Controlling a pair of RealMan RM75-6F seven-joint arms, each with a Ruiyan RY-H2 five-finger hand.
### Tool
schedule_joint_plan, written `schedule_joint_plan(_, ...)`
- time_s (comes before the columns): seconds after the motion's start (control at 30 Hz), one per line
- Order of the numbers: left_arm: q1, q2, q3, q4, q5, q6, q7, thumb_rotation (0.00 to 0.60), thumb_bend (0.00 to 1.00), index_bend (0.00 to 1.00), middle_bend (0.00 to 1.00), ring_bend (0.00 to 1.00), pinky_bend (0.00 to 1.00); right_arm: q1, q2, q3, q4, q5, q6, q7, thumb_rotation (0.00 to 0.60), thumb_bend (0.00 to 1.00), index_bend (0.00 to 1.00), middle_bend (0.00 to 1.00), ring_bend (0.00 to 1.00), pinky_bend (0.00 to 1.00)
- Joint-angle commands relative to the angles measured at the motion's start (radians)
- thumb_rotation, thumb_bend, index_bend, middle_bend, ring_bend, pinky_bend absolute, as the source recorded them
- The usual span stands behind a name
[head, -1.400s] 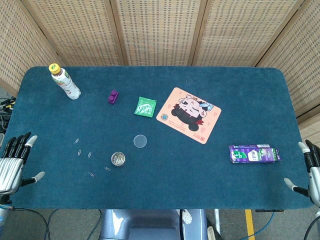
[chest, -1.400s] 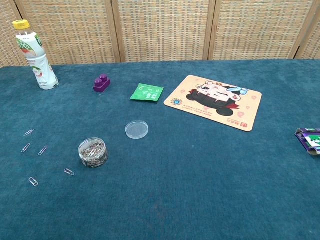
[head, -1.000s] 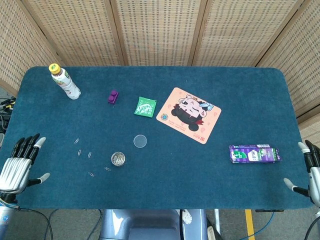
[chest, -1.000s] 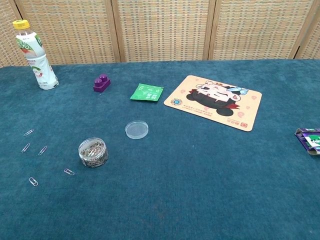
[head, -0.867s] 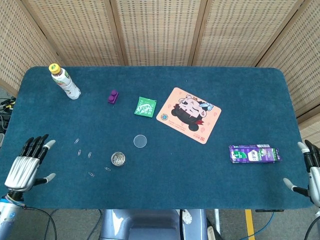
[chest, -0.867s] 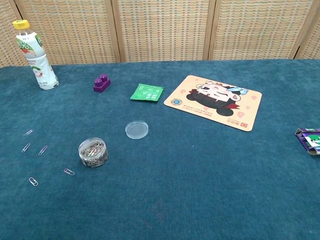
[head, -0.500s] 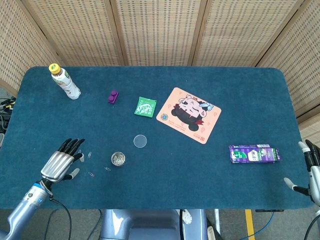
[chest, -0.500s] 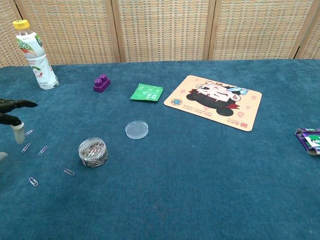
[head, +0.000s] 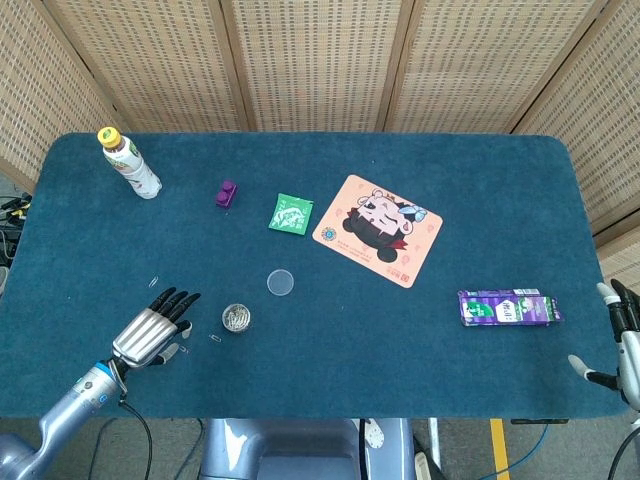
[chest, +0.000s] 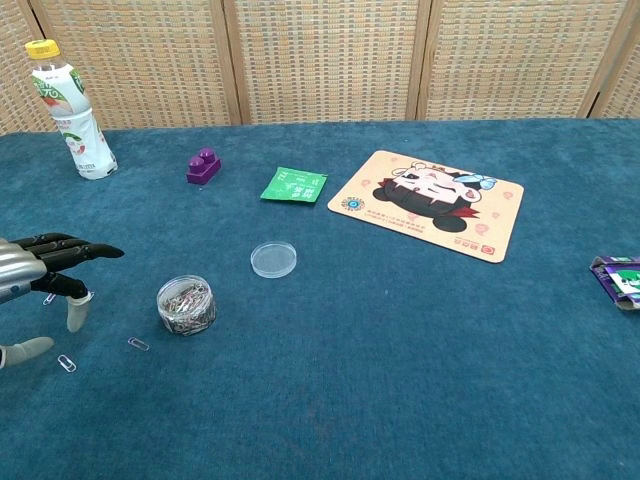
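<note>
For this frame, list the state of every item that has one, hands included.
Left hand: open, fingers spread, over the loose paper clips.
Right hand: open, at the table edge, holding nothing.
Paper clip jar: upright, lid off, full of clips.
Clear lid: flat on the cloth, apart from the jar.
Bottle: upright, capped.
Purple carton: lying on its side.

Both views are lit brightly and evenly, with soft light that seems to come from above. Only faint, short shadows are seen, for example beside the bottle (head: 129, 163) and under the left hand (head: 153, 334). No strong glare is found on the table (head: 480, 200); a small shine is seen on the lid (chest: 273, 259). Focus is sharp in the middle of both views. Slight softness is noticed at the edges, where the right hand (head: 622, 345) is cut off.
</note>
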Motion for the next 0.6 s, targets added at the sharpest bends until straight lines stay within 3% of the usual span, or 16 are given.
schedule_joint_plan(0.03,0.011,-0.012,0.014,0.025,0.007,0.020,-0.020,0.600,0.41,0.47,0.00,0.00,0.00,0.001,0.000,0.000,0.000,0.001,-0.002,0.001,0.600,0.00,0.03,0.00,0.00,0.00)
schedule_joint_plan(0.6,0.034,-0.108,0.050,0.191,0.034,0.078,-0.091,0.600,0.38,0.47,0.00,0.00,0.00,0.001,0.001,0.000,-0.001,-0.001,-0.001,0.005,0.600,0.00,0.03,0.00,0.00,0.00)
